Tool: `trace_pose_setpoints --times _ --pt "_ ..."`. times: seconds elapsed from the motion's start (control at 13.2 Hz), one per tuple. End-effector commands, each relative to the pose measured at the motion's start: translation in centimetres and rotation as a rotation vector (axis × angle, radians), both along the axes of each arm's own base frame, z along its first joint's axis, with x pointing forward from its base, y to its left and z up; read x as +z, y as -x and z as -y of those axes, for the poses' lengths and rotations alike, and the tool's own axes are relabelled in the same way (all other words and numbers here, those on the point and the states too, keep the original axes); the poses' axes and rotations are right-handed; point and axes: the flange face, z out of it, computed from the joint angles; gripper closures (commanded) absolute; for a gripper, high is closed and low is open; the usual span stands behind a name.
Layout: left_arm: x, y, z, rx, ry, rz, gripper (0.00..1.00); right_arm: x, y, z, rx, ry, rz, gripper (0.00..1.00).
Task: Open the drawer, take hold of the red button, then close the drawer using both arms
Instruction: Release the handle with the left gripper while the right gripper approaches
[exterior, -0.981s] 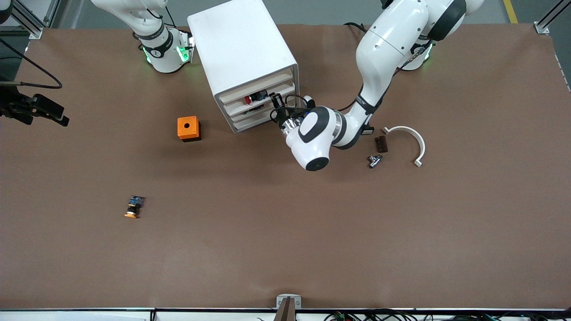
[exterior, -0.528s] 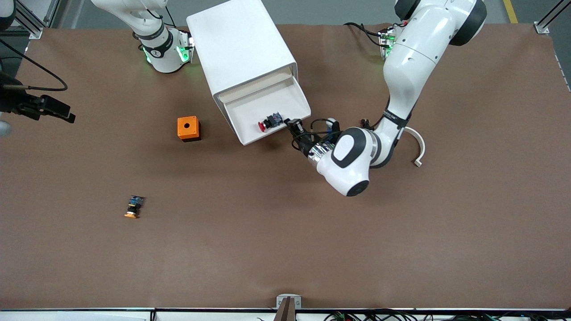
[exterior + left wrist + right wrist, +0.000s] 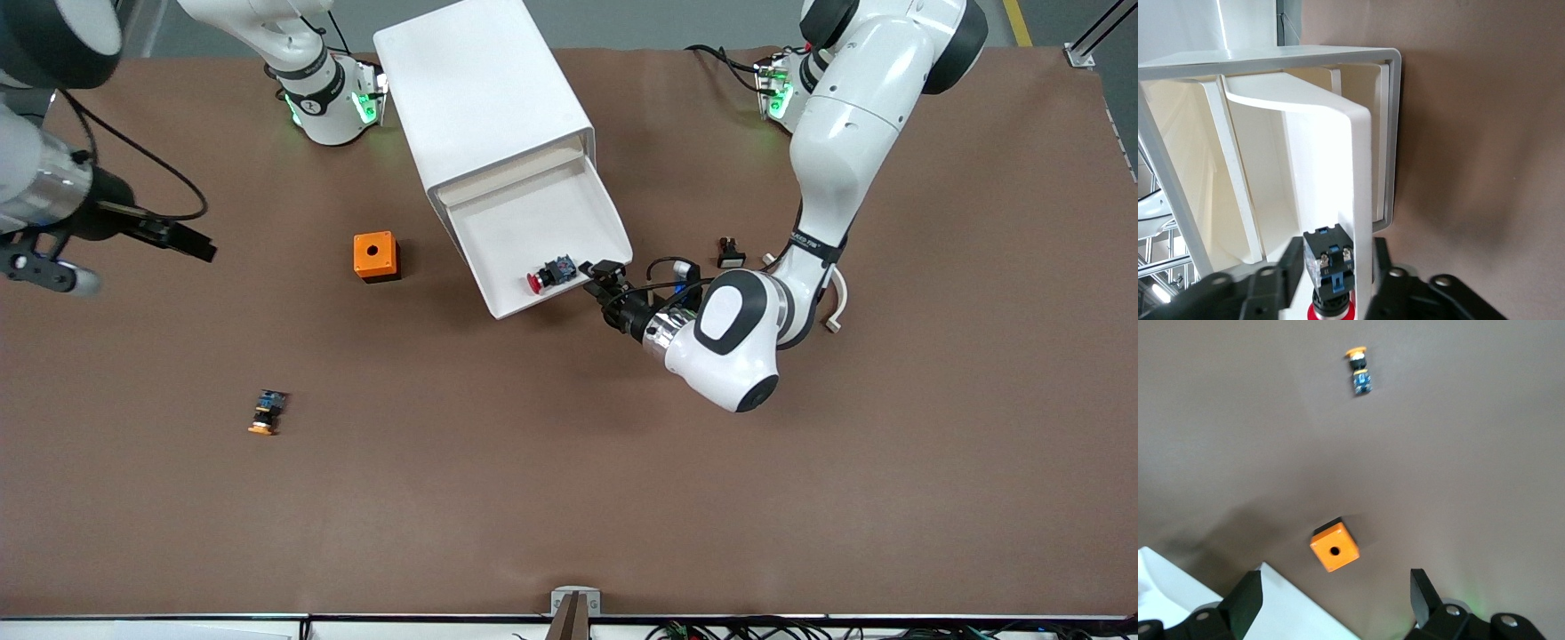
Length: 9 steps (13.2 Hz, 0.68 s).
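Note:
The white cabinet (image 3: 484,98) stands between the arms' bases. Its drawer (image 3: 524,222) is pulled far out toward the front camera. The red-capped button (image 3: 547,276) lies in the drawer against its front wall. In the left wrist view the button (image 3: 1331,263) shows its blue back end. My left gripper (image 3: 600,271) is at the drawer's front wall near the left arm's end. Its fingers (image 3: 1281,270) stand apart, one inside beside the button and one outside the wall (image 3: 1361,200). My right gripper (image 3: 191,244) is open and empty, in the air over the table's right-arm end.
An orange box (image 3: 376,256) with a hole sits beside the cabinet toward the right arm's end. An orange-yellow-capped button (image 3: 267,412) lies nearer the front camera. A white curved piece (image 3: 836,302) and a small black part (image 3: 731,253) lie by the left arm.
The left gripper has pulled the drawer from shut to far out, and the button has come out with it. The right arm has swung in toward the cabinet.

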Motion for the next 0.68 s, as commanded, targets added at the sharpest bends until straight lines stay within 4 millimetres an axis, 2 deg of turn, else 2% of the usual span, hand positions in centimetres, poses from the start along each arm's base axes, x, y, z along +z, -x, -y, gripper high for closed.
trace_pose_setpoints --times 0.0,0.15,0.3,0.45,0.53,0.6 --pt "1.0 -2.0 -2.3 0.04 0.024 0.011 0.0 -1.9 -1.1 -4.5 -0.177 -0.076 -0.044 0.02" --pt "1.9 -3.9 -5.5 0.054 0.008 0.058 0.0 -4.0 -1.7 -9.6 -0.274 -0.084 -0.044 0.02" --pt "1.9 -5.8 -9.8 0.027 0.006 0.151 0.0 -6.2 -1.5 -14.8 -0.348 -0.061 -0.048 0.02" --pt "1.9 -7.3 -14.6 -0.038 -0.047 0.251 0.0 -8.5 -0.4 -20.2 -0.398 -0.048 -0.065 0.01" --pt "1.7 -7.8 -16.9 -0.068 -0.049 0.283 0.0 -9.5 0.1 -22.3 -0.437 -0.078 -0.064 0.01" --pt "1.6 -7.7 -18.3 -0.138 -0.06 0.308 0.0 -10.8 0.8 -24.3 -0.48 -0.099 -0.057 0.01"
